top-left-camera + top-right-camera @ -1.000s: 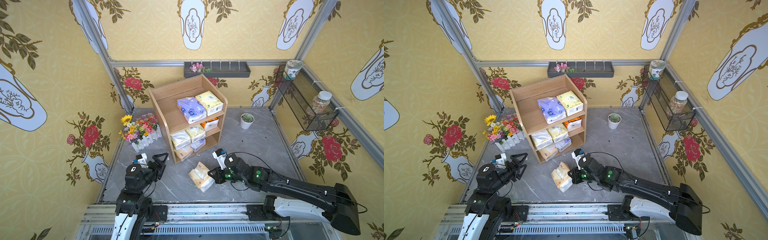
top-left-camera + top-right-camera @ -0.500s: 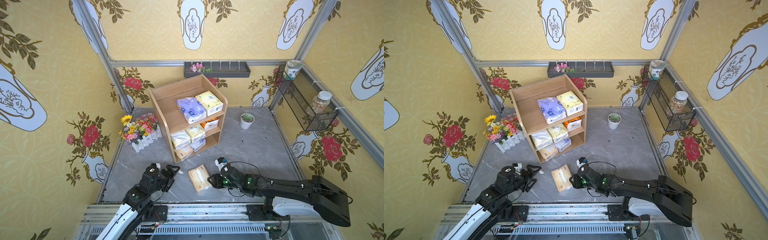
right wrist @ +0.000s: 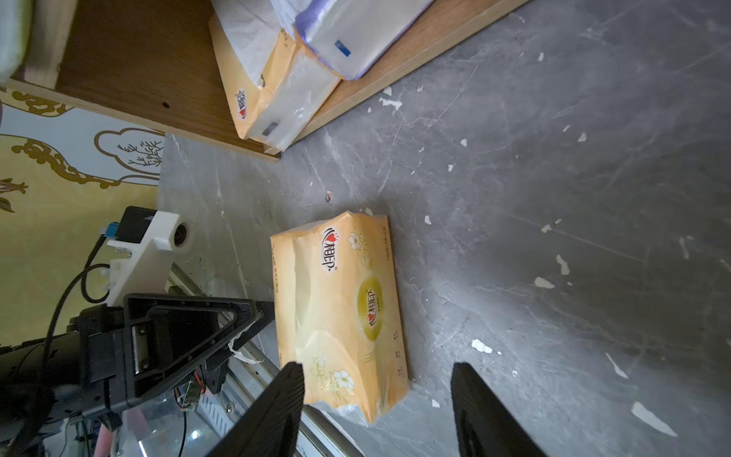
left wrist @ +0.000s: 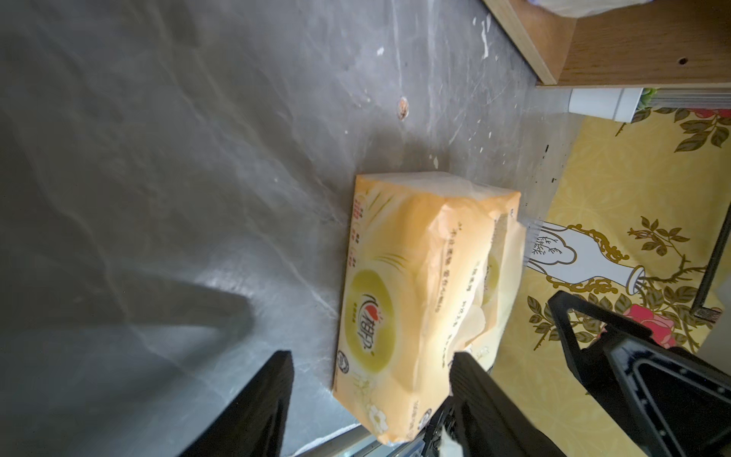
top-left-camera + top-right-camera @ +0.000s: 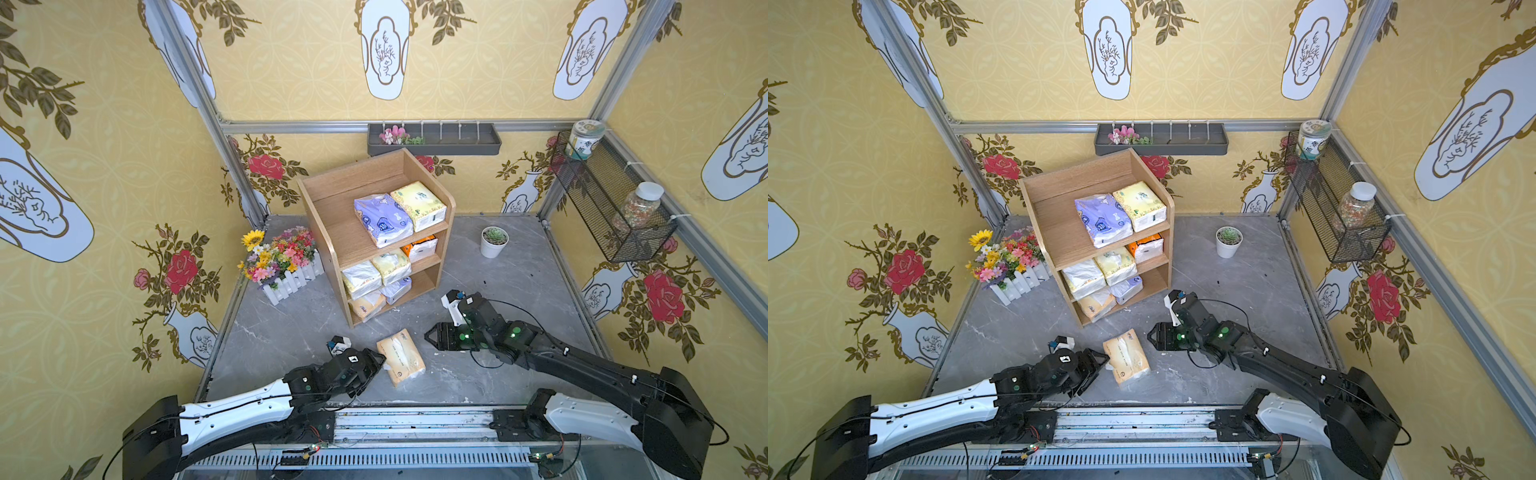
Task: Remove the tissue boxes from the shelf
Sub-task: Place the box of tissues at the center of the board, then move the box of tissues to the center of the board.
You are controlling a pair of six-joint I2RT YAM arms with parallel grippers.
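Tan tissue pack lies on bench, seven more on shelf; left tool straddles it unclenched, right tool released, empty

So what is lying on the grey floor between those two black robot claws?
A tan plastic-wrapped tissue pack lies there, one end at the left gripper, the right gripper apart from it; both top views show it.

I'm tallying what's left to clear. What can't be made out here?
Lower tiers of the shelf, both top views: backs hidden by boards above; pack count unsure.
left gripper, left wrist view: a finger covers an edge of the tan pack; contact unclear.
jar label, in a top view: too small.
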